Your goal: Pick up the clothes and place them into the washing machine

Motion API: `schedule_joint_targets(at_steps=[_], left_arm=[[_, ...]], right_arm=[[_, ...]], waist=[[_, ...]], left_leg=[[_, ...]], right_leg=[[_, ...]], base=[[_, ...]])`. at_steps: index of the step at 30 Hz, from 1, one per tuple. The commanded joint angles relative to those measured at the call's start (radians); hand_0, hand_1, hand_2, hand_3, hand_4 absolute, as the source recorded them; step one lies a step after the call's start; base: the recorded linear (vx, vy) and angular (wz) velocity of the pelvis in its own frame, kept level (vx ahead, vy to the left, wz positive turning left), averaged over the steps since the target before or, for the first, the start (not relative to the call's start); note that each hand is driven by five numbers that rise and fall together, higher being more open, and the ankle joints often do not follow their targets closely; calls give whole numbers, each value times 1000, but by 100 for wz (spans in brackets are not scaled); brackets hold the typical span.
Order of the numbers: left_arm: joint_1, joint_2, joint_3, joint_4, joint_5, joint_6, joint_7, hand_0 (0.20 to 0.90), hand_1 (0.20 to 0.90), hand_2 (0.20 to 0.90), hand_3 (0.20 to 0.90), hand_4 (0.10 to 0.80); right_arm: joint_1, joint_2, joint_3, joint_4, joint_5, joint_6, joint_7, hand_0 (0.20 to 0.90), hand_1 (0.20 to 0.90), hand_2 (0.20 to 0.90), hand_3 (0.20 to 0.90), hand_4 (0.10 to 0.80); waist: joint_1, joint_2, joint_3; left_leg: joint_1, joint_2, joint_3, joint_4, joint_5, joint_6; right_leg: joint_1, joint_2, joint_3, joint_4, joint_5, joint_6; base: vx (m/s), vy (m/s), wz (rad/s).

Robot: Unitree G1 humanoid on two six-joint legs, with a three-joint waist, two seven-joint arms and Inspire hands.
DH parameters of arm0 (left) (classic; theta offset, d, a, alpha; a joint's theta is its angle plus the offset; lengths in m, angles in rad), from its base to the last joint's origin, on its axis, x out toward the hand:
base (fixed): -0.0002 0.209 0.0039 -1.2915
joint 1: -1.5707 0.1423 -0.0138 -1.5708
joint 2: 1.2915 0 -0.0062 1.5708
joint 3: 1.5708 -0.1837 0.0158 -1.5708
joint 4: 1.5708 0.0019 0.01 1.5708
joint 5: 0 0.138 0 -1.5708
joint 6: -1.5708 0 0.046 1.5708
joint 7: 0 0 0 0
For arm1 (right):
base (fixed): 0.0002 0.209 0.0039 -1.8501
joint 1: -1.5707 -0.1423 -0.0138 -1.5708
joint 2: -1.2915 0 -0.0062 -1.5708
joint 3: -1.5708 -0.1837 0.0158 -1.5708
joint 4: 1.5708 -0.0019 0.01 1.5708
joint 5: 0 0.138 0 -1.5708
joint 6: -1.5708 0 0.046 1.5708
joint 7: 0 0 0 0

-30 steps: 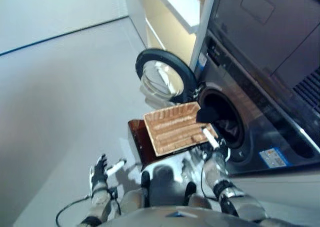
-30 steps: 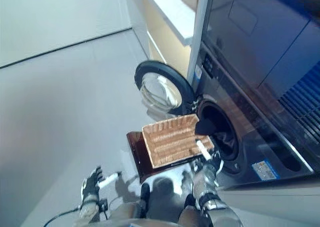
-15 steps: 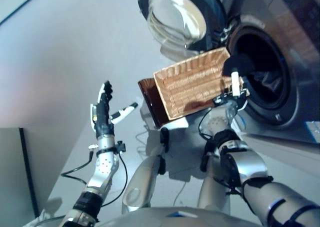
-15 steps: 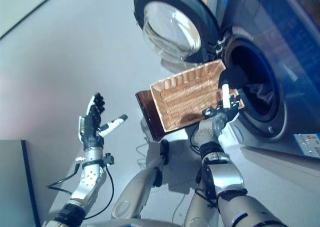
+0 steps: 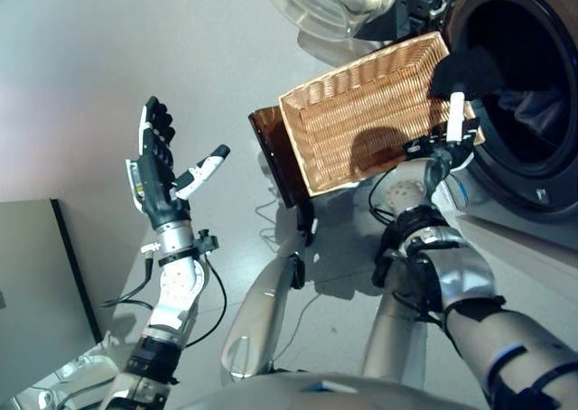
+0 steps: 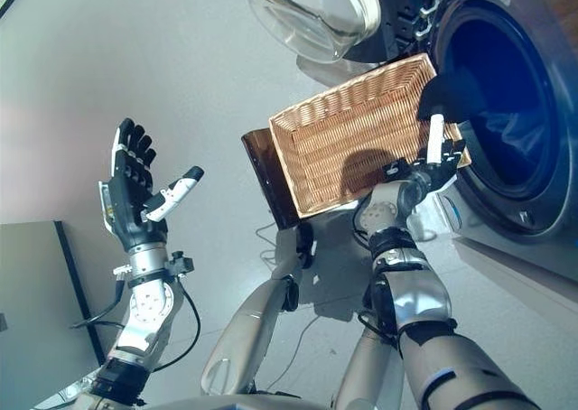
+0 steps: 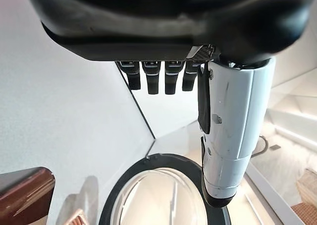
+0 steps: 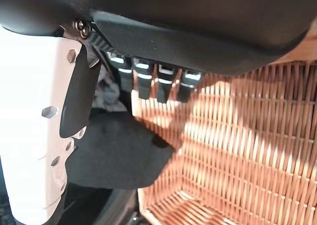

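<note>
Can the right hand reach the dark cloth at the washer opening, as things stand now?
Probably yes. The right hand is open at the wicker basket rim, right beside the dark cloth hanging over the washing machine drum mouth; nothing lies between.

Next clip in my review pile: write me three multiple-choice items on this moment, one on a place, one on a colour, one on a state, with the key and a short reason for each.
1. Where does the dark garment lie?
A. on the floor beside the stool
B. over the basket's corner at the drum opening
C. in the left hand

2. What colour is the woven basket?
A. light tan
B. white
C. blue

3. How is the washing machine door?
A. shut
C. swung open
B. taken off and lying in the basket

Key:
1 B: the dark garment drapes from the wicker basket corner into the washing machine drum mouth, by the right hand.
2 A: its weave is light tan.
3 C: the door stands swung open beside the drum; the left hand is raised with fingers straight, holding nothing.
</note>
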Motion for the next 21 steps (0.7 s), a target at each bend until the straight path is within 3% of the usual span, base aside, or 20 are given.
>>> schedule_joint_targets(at_steps=[1, 7, 15, 16, 19, 21], left_arm=[[6, 40, 51, -189, 25, -122, 35, 900, 900, 900, 900, 800], [2, 49, 35, -203, 19, -124, 15, 900, 900, 900, 900, 800], [9, 55, 48, -234, -12, -125, -27, 900, 900, 900, 900, 800], [10, 59, 53, -237, -21, -123, -38, 900, 900, 900, 900, 800], [5, 64, 54, -221, -49, -122, -52, 900, 900, 900, 900, 800], [6, 71, 57, -212, -67, -123, -68, 900, 900, 900, 900, 800]], right_arm=[[-131, -101, 33, -26, -51, -60, 3, 900, 900, 900, 900, 800], [-211, -202, 51, -8, -51, -52, 2, 900, 900, 900, 900, 800], [-320, -465, 122, -41, -120, -30, -12, 900, 900, 900, 900, 800], [-311, -502, 133, -100, -143, -30, -9, 900, 900, 900, 900, 800], [-317, -560, 150, -151, -173, -34, -31, 900, 900, 900, 900, 800], [-333, -600, 152, -151, -176, -35, -37, 900, 900, 900, 900, 800]], waist=[[45, 49, -29], [66, 72, -41], [98, 115, -75], [87, 115, -72], [65, 99, -88], [56, 96, -86]], left_leg=[[-91, 13, -36, 137, -159, -57], [-95, 1, -51, 107, -160, -68], [-91, -13, -50, 53, -135, -79], [-93, -11, -42, 46, -106, -80], [-50, -14, -37, 21, -126, -87], [-40, -14, -22, 13, -104, -84]], right_leg=[[43, -36, 20, -170, 76, 59], [25, -46, 33, -159, 48, 66], [-16, -65, 56, -135, 31, 71], [-21, -61, 56, -147, 60, 64], [4, -51, 72, -163, 42, 70], [12, -47, 70, -183, 73, 66]], base=[[31, 30, 5], [74, 19, 9], [15, 24, 9], [0, 0, 0], [64, 2, 1], [-63, 25, -17]])
